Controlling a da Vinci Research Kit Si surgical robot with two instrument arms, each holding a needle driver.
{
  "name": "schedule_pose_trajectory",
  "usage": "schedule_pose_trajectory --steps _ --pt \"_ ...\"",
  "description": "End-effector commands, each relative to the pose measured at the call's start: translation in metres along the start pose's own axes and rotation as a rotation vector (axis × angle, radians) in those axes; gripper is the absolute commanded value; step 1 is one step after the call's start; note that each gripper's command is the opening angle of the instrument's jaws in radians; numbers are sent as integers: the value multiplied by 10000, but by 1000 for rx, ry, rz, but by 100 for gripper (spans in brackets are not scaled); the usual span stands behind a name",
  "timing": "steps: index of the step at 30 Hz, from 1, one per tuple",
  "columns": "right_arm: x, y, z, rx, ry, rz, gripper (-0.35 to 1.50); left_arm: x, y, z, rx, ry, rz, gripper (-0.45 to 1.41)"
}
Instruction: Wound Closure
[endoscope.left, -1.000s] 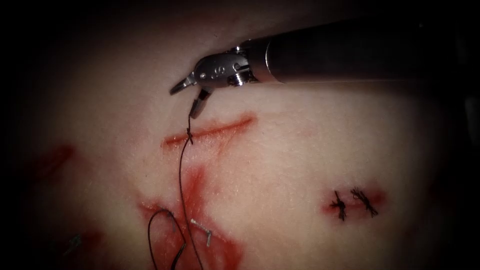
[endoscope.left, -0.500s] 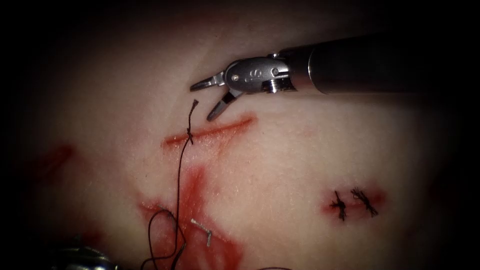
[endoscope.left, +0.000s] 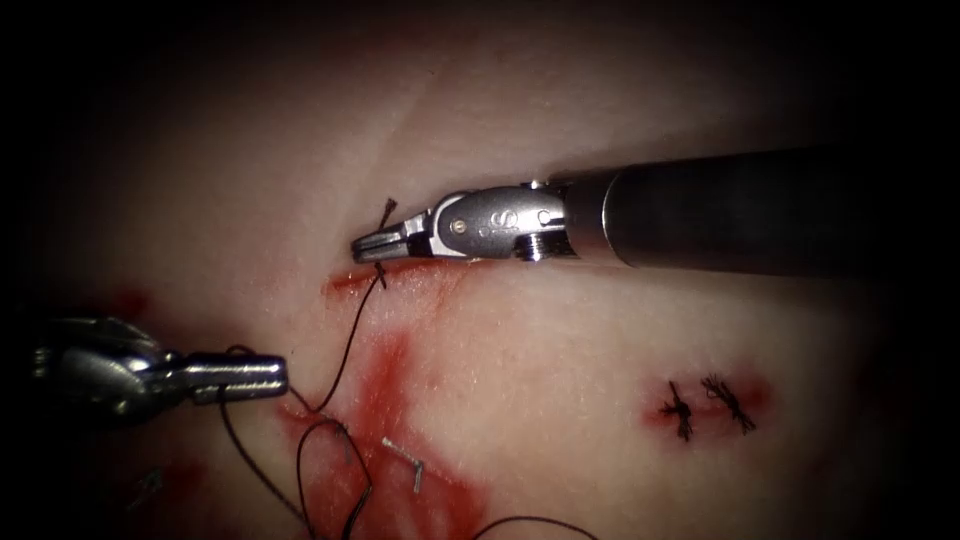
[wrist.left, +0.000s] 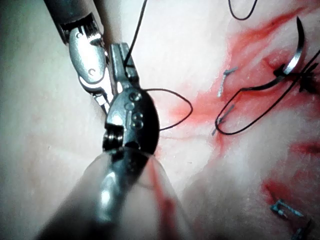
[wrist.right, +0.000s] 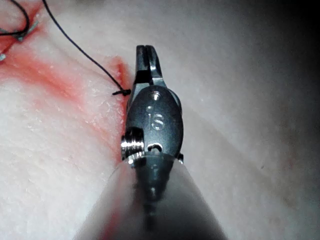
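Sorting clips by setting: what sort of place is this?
Likely a surgical-robot suturing practice bench: bare tissue with a short cut, finished stitches, and two needle-driver end effectors, left and right, working black thread.

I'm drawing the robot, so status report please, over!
Left tool shut on thread. Right tool shut beside the knot at the cut, hold unclear. Needle lies free on the tissue. Nothing blocks either tool.

Light falls centrally, fading to darkness at every edge around
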Motion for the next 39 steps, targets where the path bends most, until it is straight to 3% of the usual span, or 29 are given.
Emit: schedule_pose_trajectory --steps 1,8,18,29,39 --pt "-8 -7 13 -21 5 3 -35 -10 -2 6 -5 12 1 -45" --pt "-28 -36 41 -9 37 -29 -35 -38 -18 9 -31 81 7 -45" --pt "-27 -39 47 -1 139 44 -35 -59 -53 23 -46 193 33 -45" --pt "-9 -56 64 21 226 83 -35 -103 -77 42 -59 271 71 -45" --pt "4 -58 60 28 361 160 -35 -145 -65 36 -67 280 116 -45"
